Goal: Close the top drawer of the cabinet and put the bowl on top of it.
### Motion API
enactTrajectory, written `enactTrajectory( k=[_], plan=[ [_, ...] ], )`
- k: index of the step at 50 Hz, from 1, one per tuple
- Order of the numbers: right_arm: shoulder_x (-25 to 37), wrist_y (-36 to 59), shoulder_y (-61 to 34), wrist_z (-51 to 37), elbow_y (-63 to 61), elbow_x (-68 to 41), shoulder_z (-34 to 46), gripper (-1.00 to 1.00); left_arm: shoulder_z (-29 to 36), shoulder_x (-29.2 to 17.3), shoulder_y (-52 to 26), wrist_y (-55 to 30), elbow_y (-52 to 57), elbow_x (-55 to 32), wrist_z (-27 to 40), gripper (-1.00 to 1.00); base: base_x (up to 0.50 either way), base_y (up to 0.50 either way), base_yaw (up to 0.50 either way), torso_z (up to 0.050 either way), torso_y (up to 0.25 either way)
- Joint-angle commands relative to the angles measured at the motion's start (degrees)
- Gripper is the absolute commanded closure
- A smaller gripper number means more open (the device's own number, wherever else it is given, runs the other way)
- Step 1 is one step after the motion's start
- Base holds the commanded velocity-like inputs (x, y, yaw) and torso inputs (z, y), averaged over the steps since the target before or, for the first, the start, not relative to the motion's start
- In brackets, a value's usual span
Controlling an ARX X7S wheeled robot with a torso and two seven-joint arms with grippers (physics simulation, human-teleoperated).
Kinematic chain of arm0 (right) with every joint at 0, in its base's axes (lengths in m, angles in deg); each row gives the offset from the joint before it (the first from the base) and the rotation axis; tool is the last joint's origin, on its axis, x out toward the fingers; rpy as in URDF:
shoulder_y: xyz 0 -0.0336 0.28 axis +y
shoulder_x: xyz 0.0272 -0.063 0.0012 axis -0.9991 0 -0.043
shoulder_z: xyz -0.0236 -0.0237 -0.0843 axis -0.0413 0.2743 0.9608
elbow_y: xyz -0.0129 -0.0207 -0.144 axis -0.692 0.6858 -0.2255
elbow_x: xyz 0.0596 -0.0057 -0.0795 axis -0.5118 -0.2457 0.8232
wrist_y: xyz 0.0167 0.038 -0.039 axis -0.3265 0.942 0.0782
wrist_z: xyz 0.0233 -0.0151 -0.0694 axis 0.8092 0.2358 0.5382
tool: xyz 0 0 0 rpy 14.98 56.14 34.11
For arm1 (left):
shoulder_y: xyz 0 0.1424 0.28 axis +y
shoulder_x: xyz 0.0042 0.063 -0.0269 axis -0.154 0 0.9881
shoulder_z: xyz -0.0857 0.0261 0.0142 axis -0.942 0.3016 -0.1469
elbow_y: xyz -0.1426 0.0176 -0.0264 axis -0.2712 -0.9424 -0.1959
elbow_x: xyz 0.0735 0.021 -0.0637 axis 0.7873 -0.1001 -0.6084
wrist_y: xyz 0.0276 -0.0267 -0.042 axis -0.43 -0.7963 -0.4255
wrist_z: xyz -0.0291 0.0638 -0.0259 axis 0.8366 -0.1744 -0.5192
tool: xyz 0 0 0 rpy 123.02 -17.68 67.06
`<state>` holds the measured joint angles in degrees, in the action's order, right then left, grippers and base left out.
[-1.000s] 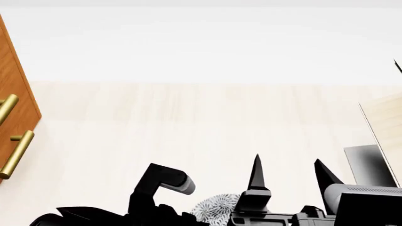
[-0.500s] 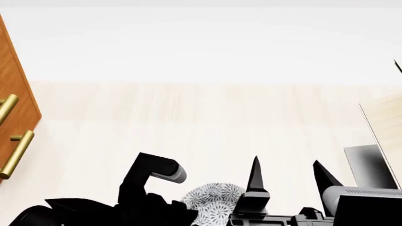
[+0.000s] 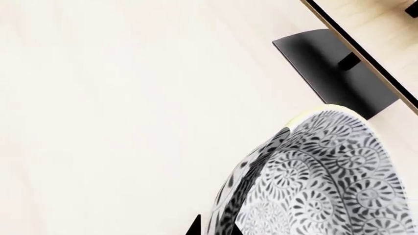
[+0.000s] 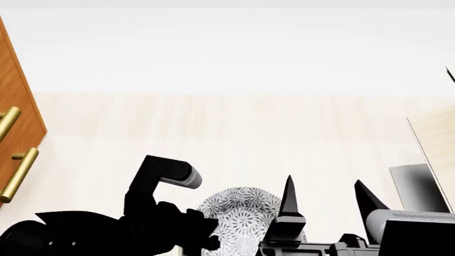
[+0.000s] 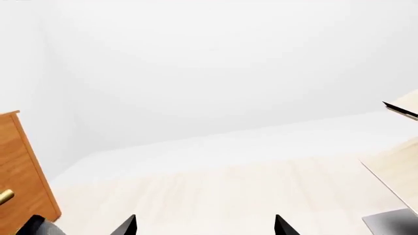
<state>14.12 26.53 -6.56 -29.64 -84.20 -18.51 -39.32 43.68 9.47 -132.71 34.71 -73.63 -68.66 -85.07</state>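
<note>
Pale floor (image 4: 235,138); left end effector (image 4: 202,234) carries patterned bowl (image 4: 245,216).

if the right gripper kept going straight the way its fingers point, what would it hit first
Probably nothing close. The right gripper is open, and past its tips the right wrist view shows only bare pale floor, then the white wall. The cabinet stands off to one side. Depth is hard to judge.

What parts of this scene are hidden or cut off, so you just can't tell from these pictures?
- Cabinet: the head view's left edge crops it; the top drawer cannot be picked out, open or closed.
- Bowl: its lower part sits behind both arms in the head view.
- Left claw: the bowl fills the left wrist view, hiding the grip.
- Right claw: only fingertips show, spread apart.
</note>
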Motion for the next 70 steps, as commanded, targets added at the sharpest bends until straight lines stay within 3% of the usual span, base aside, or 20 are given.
enactTrajectory(
  k=[1,5,7,31,70],
  plan=[
    [-0.4,-3.0,2.2,1.9,0.9,2.4,0.8,-1.0,-1.7,-0.8,-1.3,-0.5,1.7,-2.4,2.2,1.0,0.0,0.0,0.0,0.0,0.0],
    [1.2,0.9,-0.3,-1.5,-2.4,-2.1,-0.3,-1.0,-1.6,-0.9,-1.1,-0.2,2.0,-2.3,2.5,1.0,0.0,0.0,0.0,0.0,0.0],
    [0.1,-3.0,3.0,1.5,-1.1,1.9,0.9,-1.0,-1.4,-0.9,-1.0,0.1,1.6,-2.1,2.3,1.0,0.0,0.0,0.0,0.0,0.0],
    [0.7,-3.2,3.3,1.5,-1.9,2.0,1.3,-1.0,-3.5,-1.6,-5.1,3.0,-3.2,-1.4,3.4,1.0,0.0,0.0,0.0,0.0,0.0],
    [1.2,-3.3,3.1,1.0,-2.1,1.8,1.6,-1.0,-6.0,-4.1,-6.0,2.3,1.9,-3.9,7.2,1.0,0.0,0.0,0.0,0.0,0.0]
  ],
)
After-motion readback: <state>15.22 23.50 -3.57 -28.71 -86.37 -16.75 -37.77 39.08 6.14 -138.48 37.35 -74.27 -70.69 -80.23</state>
